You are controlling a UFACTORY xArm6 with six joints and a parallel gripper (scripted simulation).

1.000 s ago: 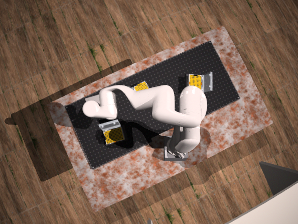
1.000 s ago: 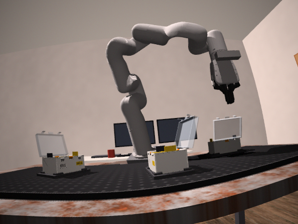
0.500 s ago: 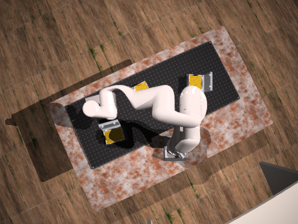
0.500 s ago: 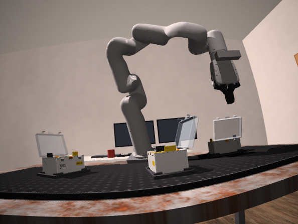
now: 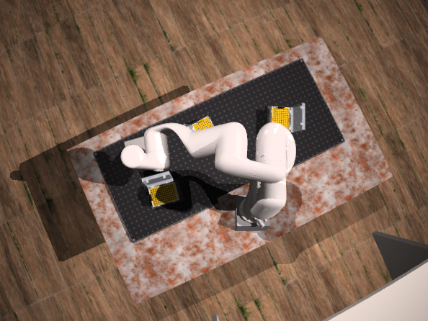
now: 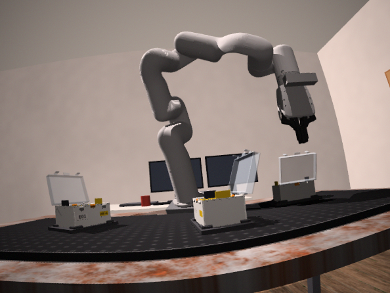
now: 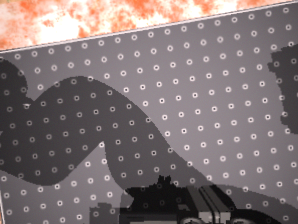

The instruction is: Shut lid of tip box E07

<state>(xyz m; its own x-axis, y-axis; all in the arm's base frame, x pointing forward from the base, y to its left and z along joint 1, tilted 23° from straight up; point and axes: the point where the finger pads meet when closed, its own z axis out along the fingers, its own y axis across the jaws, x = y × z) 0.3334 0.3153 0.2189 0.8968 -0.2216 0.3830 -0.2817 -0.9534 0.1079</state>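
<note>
Three white tip boxes with yellow tip racks stand on the black perforated plate, each with its clear lid raised. In the side view the left box has a front sticker that looks like E01 or E02. The middle box and the right box show no readable ID. From above the same boxes show at the right, the middle and the left. My gripper is shut and empty. It hangs high above bare plate beside the right box's lid. Its dark fingers show at the bottom of the wrist view.
The arm's links reach over the middle box from above. The arm's base stands at the table's edge. Two monitors and a red cup stand behind the table. The wrist view shows the plate's edge.
</note>
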